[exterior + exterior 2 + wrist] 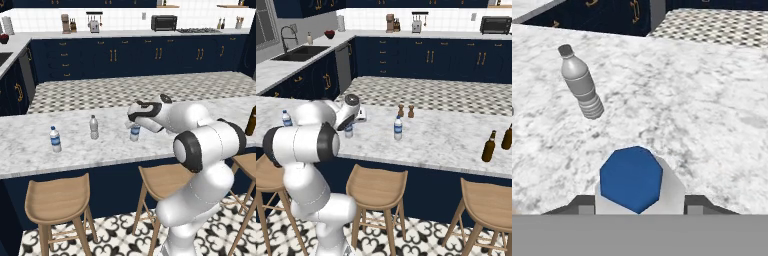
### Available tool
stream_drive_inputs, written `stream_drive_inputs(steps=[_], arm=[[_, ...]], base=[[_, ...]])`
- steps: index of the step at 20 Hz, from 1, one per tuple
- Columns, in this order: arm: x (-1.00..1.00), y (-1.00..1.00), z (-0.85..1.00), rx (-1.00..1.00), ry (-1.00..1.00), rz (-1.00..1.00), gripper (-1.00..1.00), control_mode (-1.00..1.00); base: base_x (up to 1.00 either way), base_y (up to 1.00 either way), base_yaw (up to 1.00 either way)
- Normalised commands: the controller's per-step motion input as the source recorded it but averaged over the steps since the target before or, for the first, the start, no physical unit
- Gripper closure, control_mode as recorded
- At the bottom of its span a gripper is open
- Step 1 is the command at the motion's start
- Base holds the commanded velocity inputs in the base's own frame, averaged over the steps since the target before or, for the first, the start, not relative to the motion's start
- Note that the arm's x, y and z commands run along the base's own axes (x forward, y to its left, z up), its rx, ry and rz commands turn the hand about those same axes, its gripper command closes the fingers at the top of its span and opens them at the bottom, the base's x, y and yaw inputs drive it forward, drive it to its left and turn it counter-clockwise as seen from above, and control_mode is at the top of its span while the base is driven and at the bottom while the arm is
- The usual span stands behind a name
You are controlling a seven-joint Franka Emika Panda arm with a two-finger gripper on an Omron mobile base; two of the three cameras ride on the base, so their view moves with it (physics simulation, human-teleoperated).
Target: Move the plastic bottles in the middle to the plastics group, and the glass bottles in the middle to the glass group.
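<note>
My jaws straddle a water bottle (632, 179) on the marble surface (712, 100); grip uncertain; greyish bottle (580, 82) stands nearby.

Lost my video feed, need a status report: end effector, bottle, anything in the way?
End effector straddling water bottle, grip unconfirmed. Bottle upright on counter. Plain grey bottle stands beside, apart.

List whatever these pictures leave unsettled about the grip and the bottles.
- Grip: whether the gripper has closed on the water bottle cannot be told. The hand view cuts the fingertips off at its bottom, and the hand covers the bottle's top in both base views.
- Brown bottle: cropped by the right edge of the left base view.
- Far-left water bottle: the arm hides its lower part in the right base view.
- Label print: too small in all views.
</note>
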Motion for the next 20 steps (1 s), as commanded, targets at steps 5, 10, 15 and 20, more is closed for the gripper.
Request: stream_drive_inputs(steps=[5,10,15,20], arm=[[-0.30,0.35,-0.01,-0.02,0.00,0.15,1.00,-1.00],[-0.04,0.81,0.00,0.00,-0.01,0.25,1.00,-1.00],[0.10,0.99,0.00,-0.01,0.04,0.23,1.00,-1.00],[0.01,0.83,0.00,-0.03,0.06,0.14,1.00,-1.00]], base=[[0.00,0.00,0.00],[0.00,0.00,0.00],[0.00,0.00,0.00],[0.00,0.00,0.00]])
